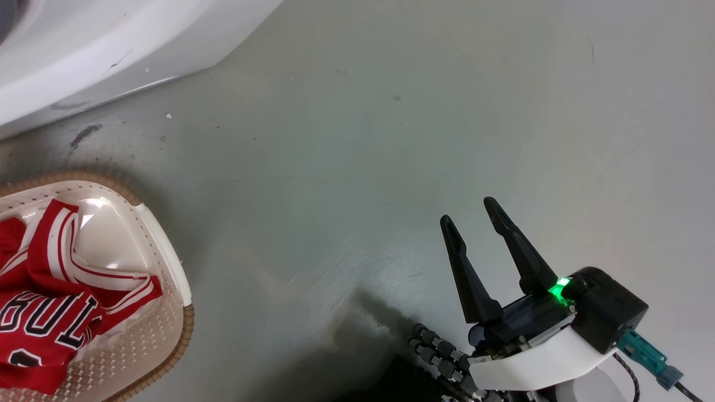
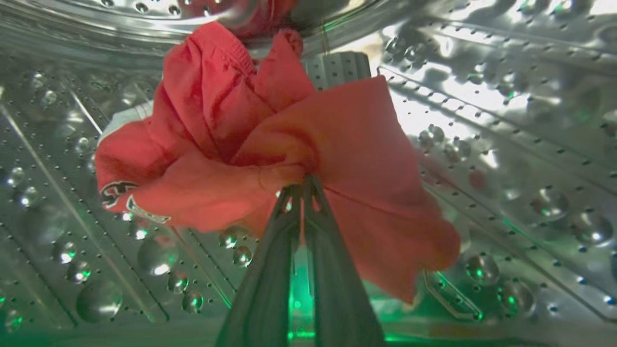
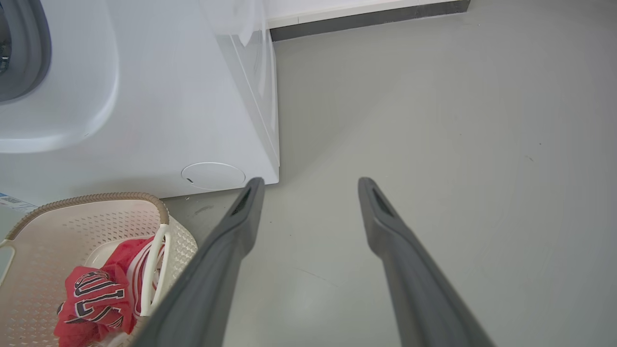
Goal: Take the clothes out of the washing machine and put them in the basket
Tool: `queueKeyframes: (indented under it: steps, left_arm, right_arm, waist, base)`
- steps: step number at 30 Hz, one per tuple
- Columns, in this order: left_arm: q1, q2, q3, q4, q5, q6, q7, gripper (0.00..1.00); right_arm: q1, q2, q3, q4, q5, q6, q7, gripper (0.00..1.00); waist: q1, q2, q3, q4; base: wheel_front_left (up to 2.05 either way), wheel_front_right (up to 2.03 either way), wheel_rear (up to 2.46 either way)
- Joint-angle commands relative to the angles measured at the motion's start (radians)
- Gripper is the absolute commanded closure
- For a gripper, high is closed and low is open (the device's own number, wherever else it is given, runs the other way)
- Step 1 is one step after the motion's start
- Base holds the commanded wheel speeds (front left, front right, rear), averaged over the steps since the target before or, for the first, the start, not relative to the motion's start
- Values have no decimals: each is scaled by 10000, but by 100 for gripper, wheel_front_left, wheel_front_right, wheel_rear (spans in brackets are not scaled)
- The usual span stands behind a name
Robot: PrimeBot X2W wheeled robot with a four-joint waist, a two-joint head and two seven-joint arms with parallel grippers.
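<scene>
Inside the washing machine's perforated steel drum (image 2: pixel 506 120), my left gripper (image 2: pixel 302 185) is shut on a bunched plain red garment (image 2: pixel 270 144), which hangs from the gripper's fingers. A red jersey (image 1: pixel 50 301) with white-and-black trim and lettering lies in the cream basket (image 1: pixel 167 262) at the lower left of the head view. The right wrist view has the jersey (image 3: pixel 96 299) in the basket (image 3: pixel 62 226) too, in front of the white washing machine (image 3: pixel 159 111). Over bare floor, my right gripper (image 1: pixel 472 215) (image 3: pixel 311 182) is open with nothing between its fingers.
The washing machine's white front (image 1: pixel 100 50) fills the upper left corner of the head view. Grey floor (image 1: pixel 419 111) stretches between the basket and my right arm. A dark baseboard (image 3: pixel 366 19) runs along the far wall.
</scene>
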Motion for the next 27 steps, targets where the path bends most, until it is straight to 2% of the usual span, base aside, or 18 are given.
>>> queueKeyframes:
  steps: [1, 7, 15, 21, 22, 27]
  left_arm:
    - [-167, 6, -17, 51, 13, 96, -209, 100]
    - [-263, 17, 250, -120, -208, 289, -1388, 100]
    - [450, 205, 704, -389, -715, 274, -3205, 100]
    - [1342, 389, 1132, -370, -1215, 203, -4449, 100]
    - [1919, 430, 1289, -372, -1425, 123, -5087, 100]
    - [2911, 148, 1433, -427, -1746, 15, -6117, 100]
  right_arm:
    - [-40, 20, -1, -2, 114, -7, -14, 0]
    - [-335, 22, 47, 82, 192, -7, -14, 0]
    - [-827, 20, 11, 142, 288, -7, -14, 0]
    - [-1076, 19, 31, 212, 221, -7, -14, 0]
    - [-1183, 19, 13, 334, 209, -7, -14, 0]
    - [-1142, 16, -232, 450, 2, -7, -14, 0]
  waist:
    - [-1, 0, -11, -7]
    - [-1, 0, -55, 0]
    - [-1, 0, -312, -68]
    - [-1, 0, -706, -137]
    - [-1, 0, -978, -152]
    - [-1, 0, -1630, 159]
  base:
    - [0, 0, 0]
    - [0, 0, 0]
    - [0, 0, 0]
    - [0, 0, 0]
    - [0, 0, 0]
    - [0, 0, 0]
